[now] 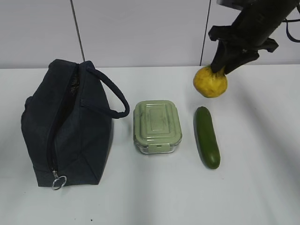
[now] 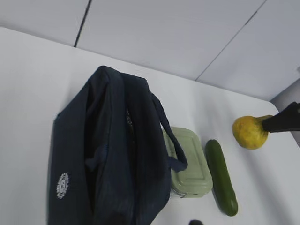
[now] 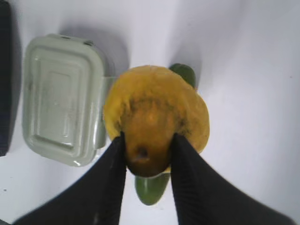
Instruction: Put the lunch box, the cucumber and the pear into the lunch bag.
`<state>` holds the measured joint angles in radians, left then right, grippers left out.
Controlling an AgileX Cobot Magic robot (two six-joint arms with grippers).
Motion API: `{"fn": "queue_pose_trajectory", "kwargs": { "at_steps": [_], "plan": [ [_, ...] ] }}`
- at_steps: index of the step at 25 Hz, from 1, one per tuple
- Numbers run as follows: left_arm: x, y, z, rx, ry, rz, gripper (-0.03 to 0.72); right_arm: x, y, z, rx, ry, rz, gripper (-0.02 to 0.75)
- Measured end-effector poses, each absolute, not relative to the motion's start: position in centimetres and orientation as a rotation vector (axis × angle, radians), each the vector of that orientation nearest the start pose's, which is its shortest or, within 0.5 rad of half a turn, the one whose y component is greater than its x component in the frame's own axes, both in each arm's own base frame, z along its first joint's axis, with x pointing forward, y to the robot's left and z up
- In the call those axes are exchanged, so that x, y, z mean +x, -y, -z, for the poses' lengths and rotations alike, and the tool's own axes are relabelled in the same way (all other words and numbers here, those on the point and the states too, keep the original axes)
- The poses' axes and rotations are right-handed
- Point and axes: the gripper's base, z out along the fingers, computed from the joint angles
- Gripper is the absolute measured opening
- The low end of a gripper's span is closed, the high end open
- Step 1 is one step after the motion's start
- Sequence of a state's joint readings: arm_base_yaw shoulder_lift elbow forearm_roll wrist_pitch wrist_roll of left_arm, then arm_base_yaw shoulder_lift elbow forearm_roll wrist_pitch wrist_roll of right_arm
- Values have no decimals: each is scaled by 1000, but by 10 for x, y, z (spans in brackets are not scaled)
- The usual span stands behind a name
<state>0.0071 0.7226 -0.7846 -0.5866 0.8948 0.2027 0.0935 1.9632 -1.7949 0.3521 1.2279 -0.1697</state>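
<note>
The yellow-orange pear (image 1: pixel 210 82) hangs above the table at the back right, held by its narrow top. My right gripper (image 1: pixel 220 68) is shut on it; in the right wrist view the two black fingers (image 3: pixel 112 164) pinch the pear (image 3: pixel 154 108). The dark green cucumber (image 1: pixel 207 137) lies below it, right of the sage-lidded lunch box (image 1: pixel 157 125). The navy lunch bag (image 1: pixel 65 126) stands at the left with its top zipper parted. From the left wrist view I see the bag (image 2: pixel 108 154), lunch box (image 2: pixel 190 164), cucumber (image 2: pixel 221 183) and pear (image 2: pixel 251 132); only a dark speck of my left gripper shows.
The bag's loop handle (image 1: pixel 115 96) arches toward the lunch box, and its silver ring pull (image 1: pixel 59 182) hangs at the front. A white wall with dark seams stands behind the white table (image 1: pixel 262 187).
</note>
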Motion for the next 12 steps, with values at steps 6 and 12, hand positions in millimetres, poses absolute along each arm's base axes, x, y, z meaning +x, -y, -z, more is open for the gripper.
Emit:
{"fn": "queue_pose_trajectory", "kwargs": {
  "at_steps": [6,12],
  "plan": [
    [184,41,-318,18,-2428,649,288,414,-81,-305,-285,-2727,-683,246],
    [218,48,-284,79,-2553,653,289,411,-102,-312,-345,-2660,-848,246]
  ]
}}
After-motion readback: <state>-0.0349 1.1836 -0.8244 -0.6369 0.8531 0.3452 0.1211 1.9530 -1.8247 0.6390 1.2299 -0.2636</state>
